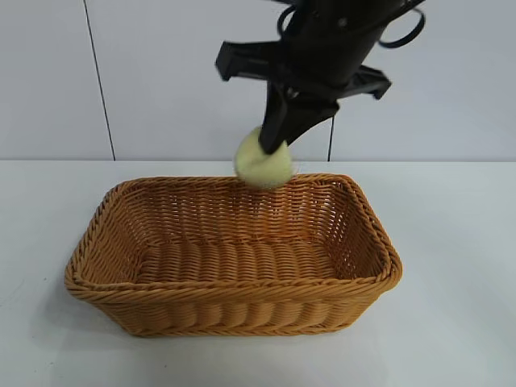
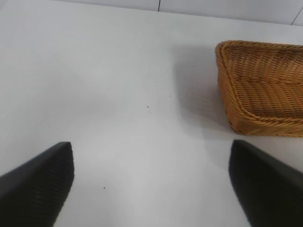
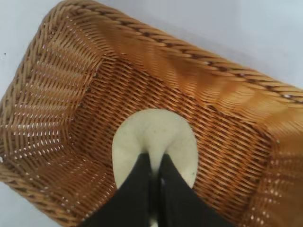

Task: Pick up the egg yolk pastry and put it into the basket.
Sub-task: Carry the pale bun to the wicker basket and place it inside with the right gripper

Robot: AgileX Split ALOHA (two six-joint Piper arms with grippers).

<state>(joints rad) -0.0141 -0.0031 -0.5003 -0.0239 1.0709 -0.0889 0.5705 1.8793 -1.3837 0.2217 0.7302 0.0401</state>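
The right gripper has its 2 fingers pressed almost together, pinched into the top of the egg yolk pastry, and holds it in the air above the inside of the basket. In the right wrist view the dark fingers sink into a crease in the pale lump, with the woven basket floor directly beneath it.

That crease suggests a soft, squashy body: it yields under the pinch rather than resisting, so it likely weighs little and could tear or deform if squeezed harder. The matte surface looks unlikely to slip. A pinch across the dented top, as here, seems a fair hold (a grip across the rounded sides would probably just roll off).

The left gripper sits idle with its fingers spread wide over bare table, beside one end of the basket, well apart from the pastry.

Hidden: the fingertips themselves are buried in the pastry, so how deep they bite cannot be told. The right arm's upper part is cut off at the top of the exterior view, and the left arm does not appear there at all. The underside of the pastry shows in neither wrist view.
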